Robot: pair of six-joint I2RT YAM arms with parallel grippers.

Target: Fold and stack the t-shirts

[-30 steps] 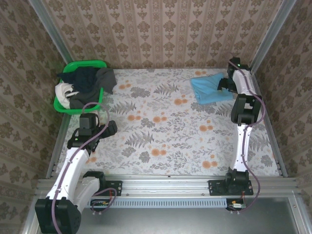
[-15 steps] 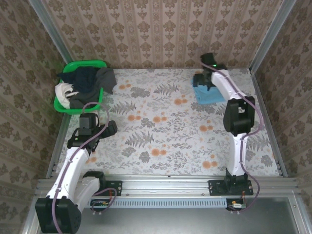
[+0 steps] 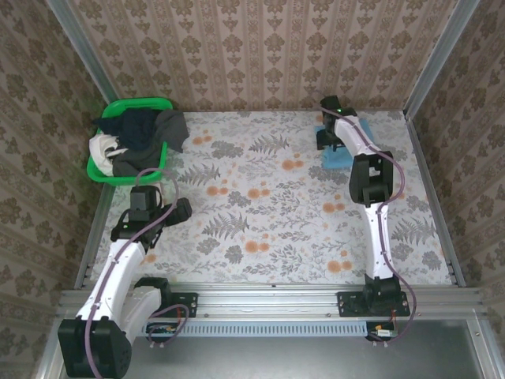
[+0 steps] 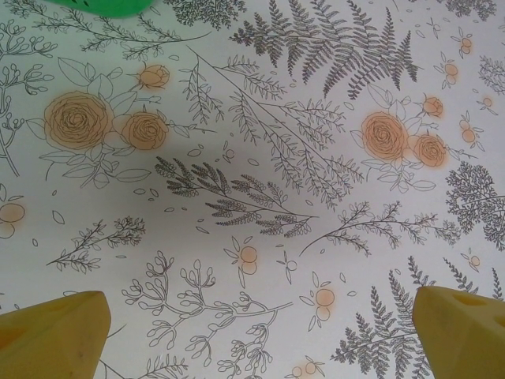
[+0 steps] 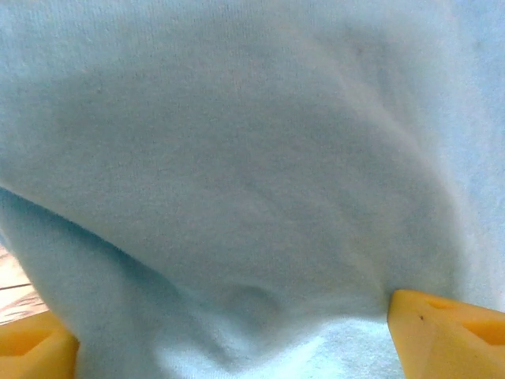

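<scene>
Moved: my right arm [image 3: 371, 180] has swung in from the right edge to the upper right of the frame, over the light blue t-shirt [image 3: 337, 159]; my left arm [image 3: 122, 254] has barely shifted.
Table [image 3: 268, 225]: flowered cover, carrying everything.
Basket [image 3: 96, 171]: upper left, dark and white t-shirts [image 3: 138, 134] heaped in it.
Right fingers [image 5: 442, 324]: wide apart, blue cloth bulging between them, nothing pinched.
Left fingers [image 4: 55, 328]: wide, over bare table at lower left.
Risk: closing here could gather several layers and drag the fold apart.
</scene>
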